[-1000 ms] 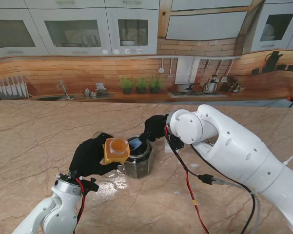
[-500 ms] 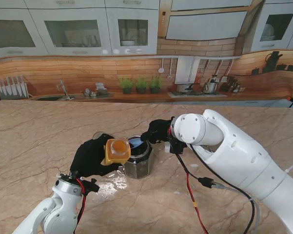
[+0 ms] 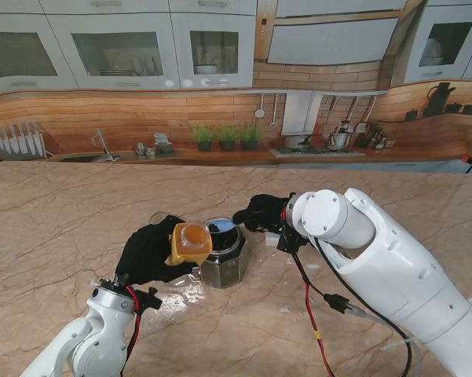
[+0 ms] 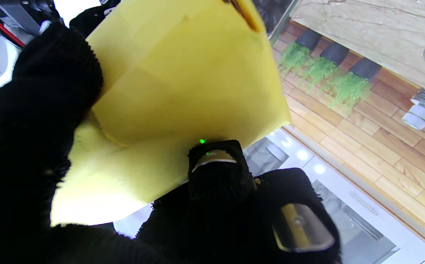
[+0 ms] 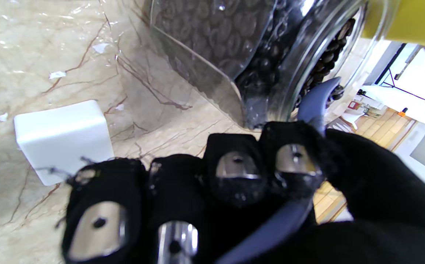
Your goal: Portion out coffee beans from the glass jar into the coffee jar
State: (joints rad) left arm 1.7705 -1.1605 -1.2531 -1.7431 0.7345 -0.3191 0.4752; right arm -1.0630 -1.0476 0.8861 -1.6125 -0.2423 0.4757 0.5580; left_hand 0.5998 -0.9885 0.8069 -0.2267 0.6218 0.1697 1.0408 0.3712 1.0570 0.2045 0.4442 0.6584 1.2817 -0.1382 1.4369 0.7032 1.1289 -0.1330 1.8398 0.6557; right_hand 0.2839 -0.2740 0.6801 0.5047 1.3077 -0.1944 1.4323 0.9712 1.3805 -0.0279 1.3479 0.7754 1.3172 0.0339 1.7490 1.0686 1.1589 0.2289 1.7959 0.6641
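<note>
**As the scoop is held at the rim, a portion is about to be carried across**

While the glass jar (image 3: 222,254) stands on the marble table (image 3: 55,220), packed with coffee beans (image 5: 212,33), a blue scoop (image 3: 225,226) is gripped in the closed fingers of the right hand (image 3: 265,212), with its bowl at the jar's open mouth. In the right wrist view the scoop's handle (image 5: 271,231) is seen pinched between thumb and fingers, its bowl lying against the glass rim; whether beans are carried in it cannot be told. The yellow coffee jar (image 3: 189,243) is grasped by the left hand (image 3: 149,253) and is held tilted, its mouth turned upward toward the camera, touching or just beside the glass jar on its left. In the left wrist view the yellow wall (image 4: 183,80) is seen clamped by the black fingers (image 4: 216,176).

The step in hand is judged to be the scooping stage, taken at the point where the scoop is at the jar's mouth. For the next move, the scoop would need to be kept level, carried the short way leftward over the yellow mouth, and then tipped; spilled beans are the risk if it is rolled early.

Compared with a second ago, the right hand has been drawn back to the right and slightly nearer, and the scoop has stayed at the jar's mouth. The left hand and both jars have hardly shifted.

A white block (image 5: 62,139) lies near the right hand.
</note>
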